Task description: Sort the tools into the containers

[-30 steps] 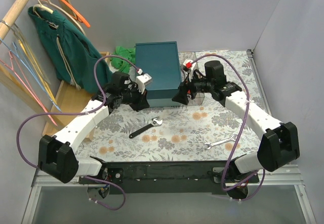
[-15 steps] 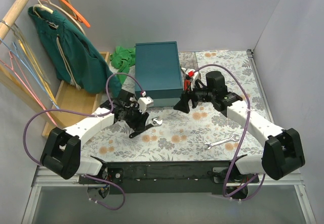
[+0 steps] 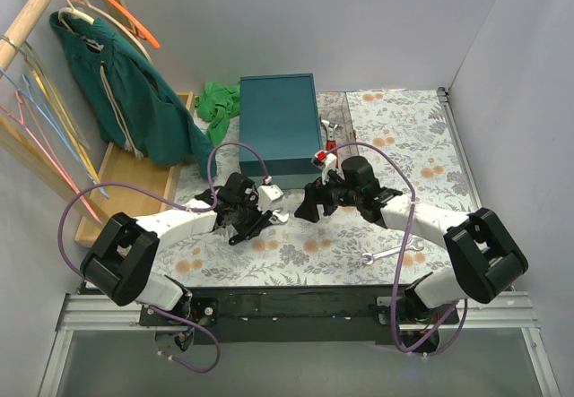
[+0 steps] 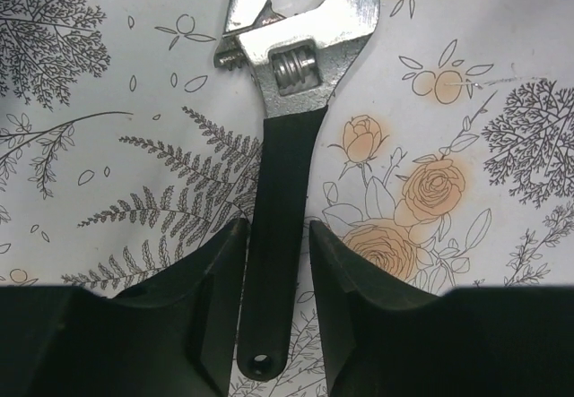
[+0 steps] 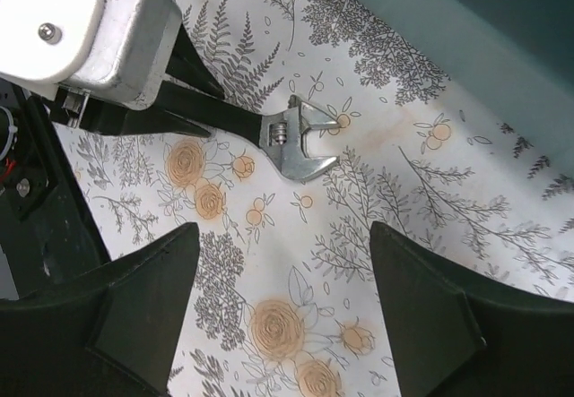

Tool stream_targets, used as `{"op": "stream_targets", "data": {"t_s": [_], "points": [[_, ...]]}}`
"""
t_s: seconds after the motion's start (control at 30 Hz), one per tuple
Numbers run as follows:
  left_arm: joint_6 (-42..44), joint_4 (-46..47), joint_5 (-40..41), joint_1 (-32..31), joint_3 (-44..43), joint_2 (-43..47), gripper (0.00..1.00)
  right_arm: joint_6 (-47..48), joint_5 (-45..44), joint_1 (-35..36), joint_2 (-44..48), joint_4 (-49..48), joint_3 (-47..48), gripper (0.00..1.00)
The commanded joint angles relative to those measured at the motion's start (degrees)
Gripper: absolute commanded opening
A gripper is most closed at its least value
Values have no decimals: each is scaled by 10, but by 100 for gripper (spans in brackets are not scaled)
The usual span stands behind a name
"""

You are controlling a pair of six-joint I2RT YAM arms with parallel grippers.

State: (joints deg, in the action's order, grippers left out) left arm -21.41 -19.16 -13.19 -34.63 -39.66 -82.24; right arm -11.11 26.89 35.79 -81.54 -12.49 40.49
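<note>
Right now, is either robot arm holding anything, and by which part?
The left gripper straddles the wrench around the middle of its black handle; whether it is clamped cannot be told. The wrench lies on the table. The right gripper is open, empty.

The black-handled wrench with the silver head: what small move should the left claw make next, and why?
Probably close the left gripper on the black-handled adjustable wrench: its fingers flank the handle with barely a gap, and the wrench lies flat on the flowered table cover.
</note>
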Motion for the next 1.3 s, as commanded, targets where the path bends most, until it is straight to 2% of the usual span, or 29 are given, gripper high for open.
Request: {"op": "stream_targets", "data": {"t_s": [0.0, 0.17, 0.2, 0.27, 0.5, 0.7, 1.0, 1.2, 1.27], "points": [[-1, -1, 27, -5, 34, -23, 29, -44, -34, 13, -16, -106, -22, 84], [2, -28, -23, -5, 56, 1, 1, -45, -18, 15, -41, -139, -45, 84], [1, -28, -22, -5, 56, 3, 0, -53, -21, 15, -45, -145, -51, 84], [-6, -38, -27, -3, 39, 3, 0, -70, -21, 14, -56, -150, -51, 85], [-35, -92, -138, 4, -65, -20, 0, -187, -22, 15, -88, -189, -57, 87], [-76, -108, -188, 18, -94, -32, 0, -246, -39, 15, -104, -176, -66, 88], [-132, -87, -195, 29, -92, -23, 0, -306, -49, 10, -81, -99, -84, 88], [-159, -59, -188, 29, -99, -41, 0, -369, -26, 9, -94, -94, -95, 86], [-166, -41, -186, 29, -99, -45, 0, -388, -16, 9, -109, -118, -108, 84]]}}
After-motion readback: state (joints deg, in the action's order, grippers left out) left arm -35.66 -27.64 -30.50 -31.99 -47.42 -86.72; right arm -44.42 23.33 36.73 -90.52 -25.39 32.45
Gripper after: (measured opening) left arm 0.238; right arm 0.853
